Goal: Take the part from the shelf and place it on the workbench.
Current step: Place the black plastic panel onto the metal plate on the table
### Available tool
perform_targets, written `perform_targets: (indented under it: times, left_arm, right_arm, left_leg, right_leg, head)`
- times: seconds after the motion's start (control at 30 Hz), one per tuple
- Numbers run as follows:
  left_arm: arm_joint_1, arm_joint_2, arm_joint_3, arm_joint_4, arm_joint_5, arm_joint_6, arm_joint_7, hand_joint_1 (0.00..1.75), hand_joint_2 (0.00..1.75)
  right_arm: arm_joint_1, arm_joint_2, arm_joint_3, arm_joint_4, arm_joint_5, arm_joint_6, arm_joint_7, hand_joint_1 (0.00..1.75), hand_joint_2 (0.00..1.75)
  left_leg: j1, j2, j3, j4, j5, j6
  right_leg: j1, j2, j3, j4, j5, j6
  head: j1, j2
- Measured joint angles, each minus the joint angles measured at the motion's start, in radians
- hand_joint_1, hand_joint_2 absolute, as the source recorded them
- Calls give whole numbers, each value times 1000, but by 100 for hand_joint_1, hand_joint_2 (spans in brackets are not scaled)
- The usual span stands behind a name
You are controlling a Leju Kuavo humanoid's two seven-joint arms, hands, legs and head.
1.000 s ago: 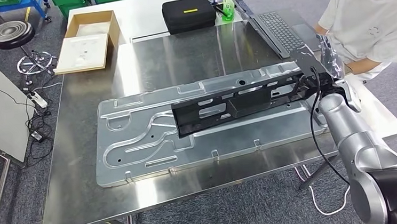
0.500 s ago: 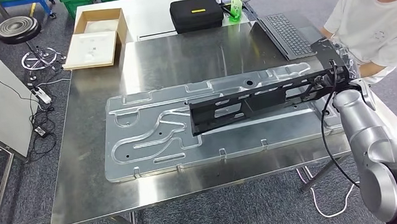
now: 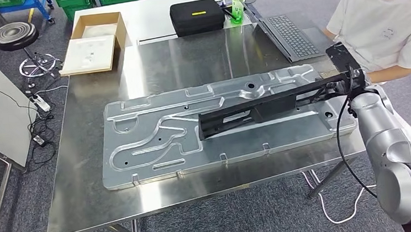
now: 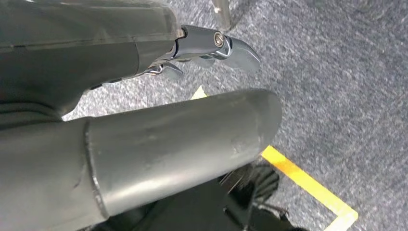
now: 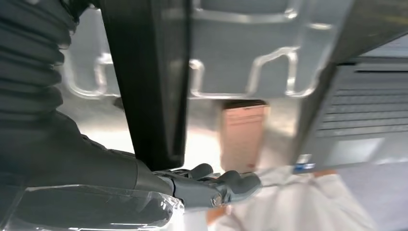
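Note:
The part [image 3: 258, 109] is a long black metal bracket lying slantwise just above the workbench [image 3: 88, 203], over a big stamped silver panel [image 3: 155, 142]. My right hand [image 3: 350, 78] grips its right end at the bench's right edge; its left end hangs near the panel's middle. In the right wrist view the black part [image 5: 149, 82] runs past the palm, with the dark fingers [image 5: 216, 183] curled under it. My left hand [image 4: 192, 139] hangs over grey carpet, its thumb apart from the fingers and nothing in it.
A person in a white shirt [image 3: 390, 24] sits close beside my right hand. A laptop [image 3: 291, 34], a black case [image 3: 195, 14] and a green bottle [image 3: 236, 5] stand behind the panel. A cardboard box [image 3: 95, 41] lies at the back left.
The part has rolled about its long axis and now shows less of its broad face, lower over the panel. My right hand has shifted slightly right. The camera view has also shifted a little.

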Motion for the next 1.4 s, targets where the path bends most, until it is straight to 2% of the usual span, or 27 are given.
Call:
perform_targets:
  times: [0.03,0.13,0.17,0.2,0.27,0.3,0.33,0.37,0.4,0.47,0.53,0.6,0.67,0.7,0.73,0.8,0.83,0.87,0.9,0.97,1.03,1.17,1.23,1.3,1.33,1.37,1.4]
  left_arm:
    - [0,1,2,0,0,1,0,0,0]
    - [2,1,5,0,-4,3,-3,0,0]
    - [1,1,7,0,-6,3,-5,0,0]
    - [1,1,8,0,-8,2,-7,0,0]
    - [2,1,11,0,-11,0,-11,0,0]
    - [3,1,12,0,-12,-1,-13,0,0]
    - [3,1,13,0,-13,-2,-15,0,0]
    - [4,1,14,0,-13,-2,-18,0,0]
    - [4,1,15,0,-13,-2,-21,0,0]
    - [3,0,17,0,-13,-2,-26,0,0]
    - [3,0,18,0,-13,-2,-29,0,0]
    - [3,-2,18,0,-14,-2,-31,0,0]
    - [3,-3,18,0,-14,-2,-31,0,0]
    - [3,-4,18,0,-14,-2,-32,0,0]
    - [3,-4,18,0,-14,-2,-31,0,0]
    - [5,-4,19,0,-14,-2,-31,0,0]
    - [8,-3,19,0,-14,-2,-31,0,0]
    - [10,-3,19,0,-14,-2,-31,0,0]
    - [11,-3,19,0,-13,-2,-31,0,0]
    - [12,-2,19,0,-13,-1,-31,0,0]
    - [11,-2,19,0,-13,-1,-31,0,0]
    - [11,-1,19,0,-13,-1,-32,0,0]
    - [10,-1,19,0,-13,1,-33,0,0]
    - [12,-1,20,0,-14,4,-35,0,0]
    - [14,-1,20,0,-16,6,-35,0,0]
    - [17,-1,20,0,-18,8,-36,0,0]
    - [19,-2,20,0,-21,8,-38,0,0]
  right_arm:
    - [2,-1,-5,2,-1,2,5,0,0]
    - [13,-7,-15,7,-1,6,16,0,0]
    - [17,-10,-18,9,-1,12,21,0,44]
    - [19,-14,-22,12,0,24,27,0,87]
    - [22,-21,-28,19,6,58,39,0,175]
    - [25,-23,-31,23,9,74,41,0,175]
    - [28,-25,-33,25,10,82,38,0,175]
    - [32,-27,-38,26,6,81,28,0,175]
    - [36,-28,-46,26,-3,72,12,0,175]
    - [41,-29,-66,25,-28,48,-26,0,175]
    - [42,-30,-86,23,-43,36,-51,0,175]
    - [42,-30,-100,22,-49,35,-61,0,175]
    - [43,-29,-109,22,-52,35,-64,0,175]
    - [44,-28,-112,22,-53,35,-64,0,175]
    - [45,-27,-115,22,-54,35,-64,0,175]
    - [48,-25,-121,22,-56,35,-64,0,175]
    - [50,-24,-124,22,-56,35,-64,0,175]
    - [51,-24,-127,22,-56,35,-64,0,175]
    - [52,-23,-129,22,-57,35,-64,0,175]
    - [52,-22,-132,22,-57,34,-64,0,175]
    - [52,-23,-134,22,-57,33,-63,0,175]
    - [57,-25,-138,21,-65,18,-94,0,175]
    - [75,-25,-146,12,-89,-29,-196,0,175]
    - [107,-21,-160,-13,-121,-109,-355,0,175]
    - [127,-16,-167,-34,-137,-152,-433,0,175]
    - [148,-10,-174,-59,-153,-190,-497,0,175]
    - [166,-3,-180,-91,-169,-209,-534,0,175]
  left_leg:
    - [-2,-1,9,-23,2,5]
    - [-7,4,7,-31,7,28]
    - [-6,7,7,-33,13,36]
    - [-5,10,7,-36,18,43]
    - [-7,14,3,-38,22,49]
    - [-8,16,1,-38,23,50]
    - [-9,17,1,-38,23,50]
    - [-10,18,1,-38,23,50]
    - [-10,18,3,-38,22,50]
    - [-10,17,5,-38,22,48]
    - [-11,15,7,-39,21,40]
    - [-10,14,10,-44,22,27]
    - [-9,14,10,-38,15,16]
    - [-11,13,0,-17,-1,13]
    - [-12,12,-19,26,-28,11]
    - [-12,11,-78,150,-92,8]
    - [-12,11,-102,200,-109,7]
    - [-11,12,-110,218,-106,5]
    - [-10,12,-99,196,-85,4]
    - [-7,12,-37,70,-24,2]
    - [-8,10,7,-22,6,10]
    - [-13,10,9,-37,18,39]
    - [-11,11,4,-41,27,51]
    - [-13,11,-4,-40,30,56]
    - [-15,11,-8,-40,31,57]
    - [-16,10,-10,-40,31,57]
    - [-17,9,-9,-39,30,57]
  right_leg:
    - [1,4,-4,4,0,7]
    - [-3,13,-10,2,6,28]
    - [-5,13,-15,12,-2,33]
    - [-6,11,-29,43,-24,36]
    - [-7,8,-80,155,-89,40]
    - [-7,8,-108,218,-116,42]
    - [-8,7,-125,259,-127,43]
    - [-8,7,-125,264,-118,42]
    - [-8,7,-105,229,-94,40]
    - [-5,6,-31,93,-37,31]
    - [3,4,13,4,-15,20]
    - [11,2,18,-9,-16,10]
    - [5,0,27,-25,-7,-2]
    - [2,-2,32,-35,0,-8]
    - [-2,-5,34,-43,6,-12]
    - [1,-8,30,-44,10,-16]
    - [1,-8,26,-42,10,-15]
    - [0,-9,22,-38,11,-15]
    - [0,-8,19,-34,10,-14]
    - [-2,-7,12,-20,7,-7]
    - [0,-5,5,-7,2,6]
    - [-4,-3,-1,-2,2,31]
    - [-7,-3,-28,56,-40,36]
    - [-9,-2,-88,184,-109,41]
    - [-9,-2,-115,241,-130,42]
    - [-9,-2,-129,270,-132,42]
    - [-9,-2,-123,259,-113,40]
  head:
    - [1,0]
    - [2,0]
    - [2,0]
    - [2,0]
    - [2,0]
    - [2,0]
    - [2,0]
    - [2,0]
    - [2,0]
    - [2,0]
    - [2,0]
    - [2,0]
    - [2,0]
    - [1,0]
    - [1,0]
    - [1,0]
    - [1,0]
    - [1,0]
    - [1,0]
    - [1,0]
    - [1,0]
    - [2,0]
    - [2,0]
    - [2,0]
    - [2,0]
    - [2,0]
    - [2,0]
